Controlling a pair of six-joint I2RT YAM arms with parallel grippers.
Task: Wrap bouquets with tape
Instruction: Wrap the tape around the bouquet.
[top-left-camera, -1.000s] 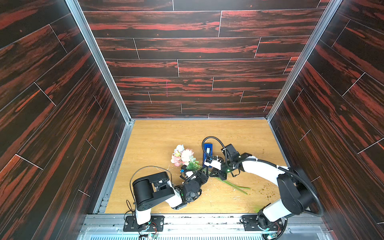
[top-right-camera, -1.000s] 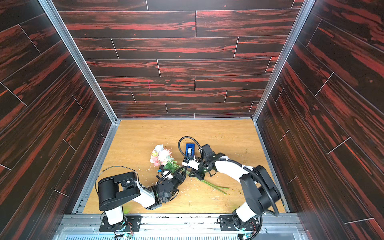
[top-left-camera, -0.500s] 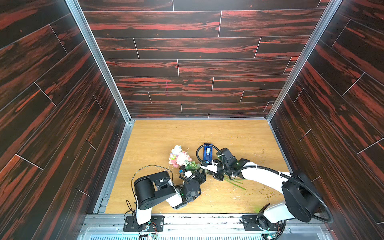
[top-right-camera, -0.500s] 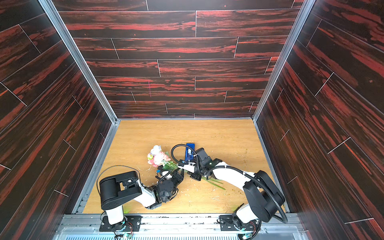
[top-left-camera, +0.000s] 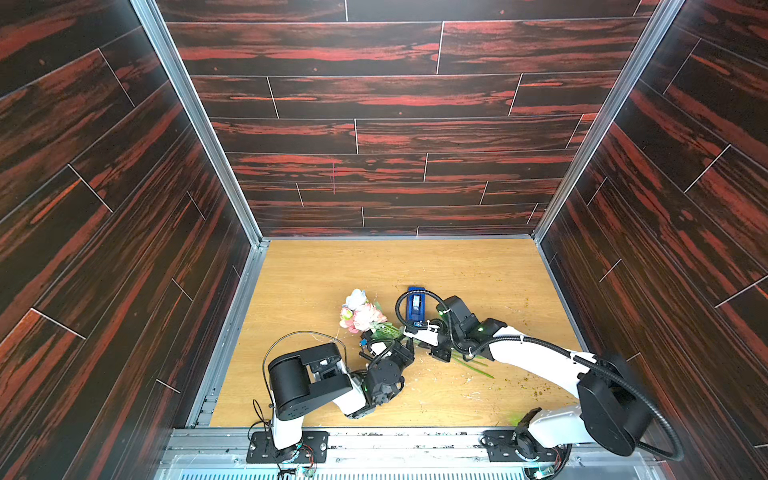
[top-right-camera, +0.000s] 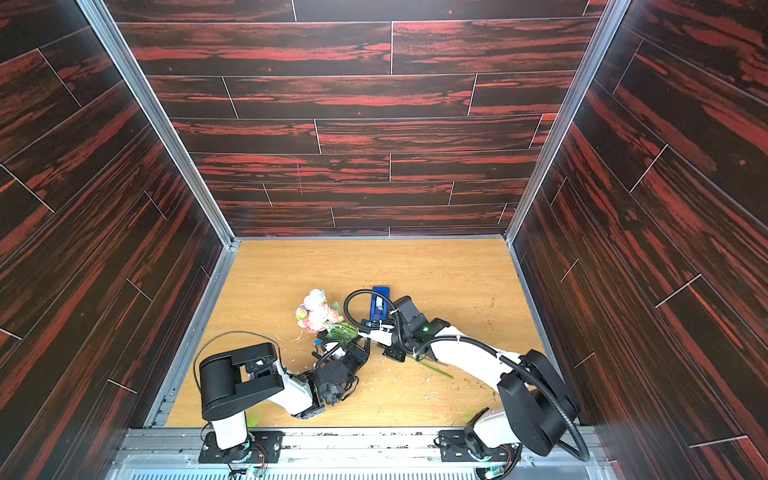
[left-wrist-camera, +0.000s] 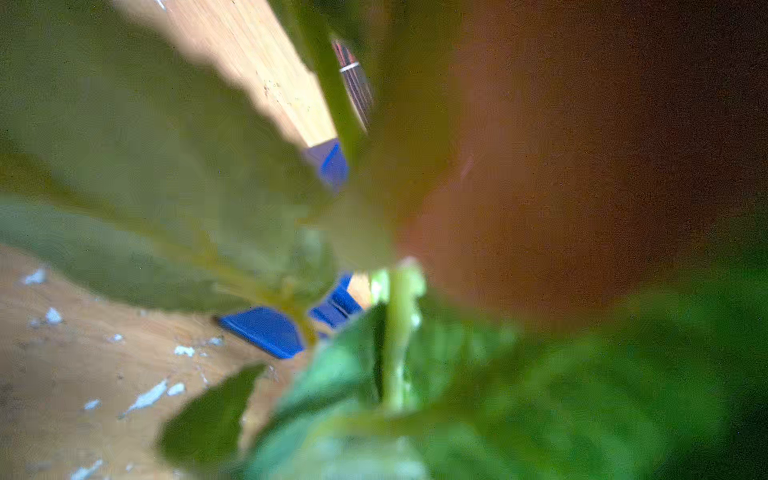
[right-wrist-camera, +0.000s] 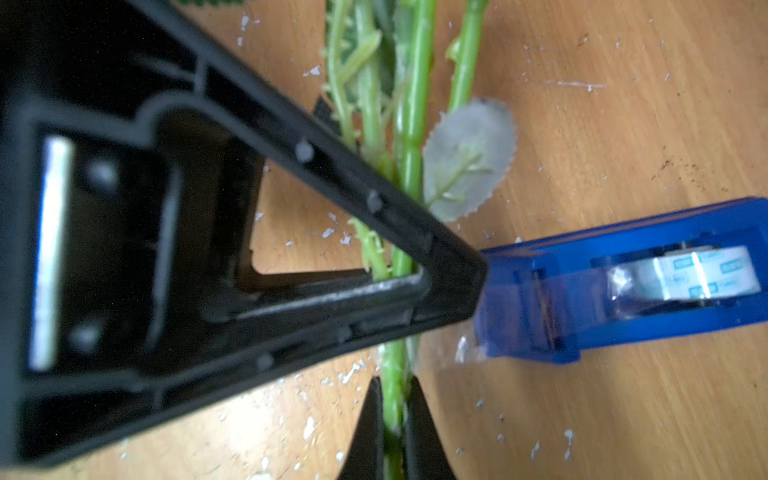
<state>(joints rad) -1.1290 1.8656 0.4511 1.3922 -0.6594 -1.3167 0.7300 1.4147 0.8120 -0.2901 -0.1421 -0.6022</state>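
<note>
- Count: one bouquet (top-left-camera: 361, 313), one blue dispenser (top-left-camera: 415, 305) holding one tape roll (right-wrist-camera: 698, 272), two grippers.
- Both top views: bouquet lies low centre of frame on the wood-grain table (top-left-camera: 332, 270). Blooms sit just left of the dispenser, stems (right-wrist-camera: 411, 124) run lower right under the arms.
- Left gripper (top-left-camera: 397, 340): only the right wrist view shows its fingers (right-wrist-camera: 371, 424) clenched on a stem.
- Right gripper (right-wrist-camera: 453, 286): jaws pinched together, tip against the dispenser's front end. Can't tell if tape is caught.
- Left wrist view: just blurred leaves (left-wrist-camera: 145, 187), blue bits behind.
- Stems knobbly green plastic; one leaf (right-wrist-camera: 469, 158) pale, serrated. Dispenser opaque, roll whitish with print, white flecks (right-wrist-camera: 349, 372) on the table.
</note>
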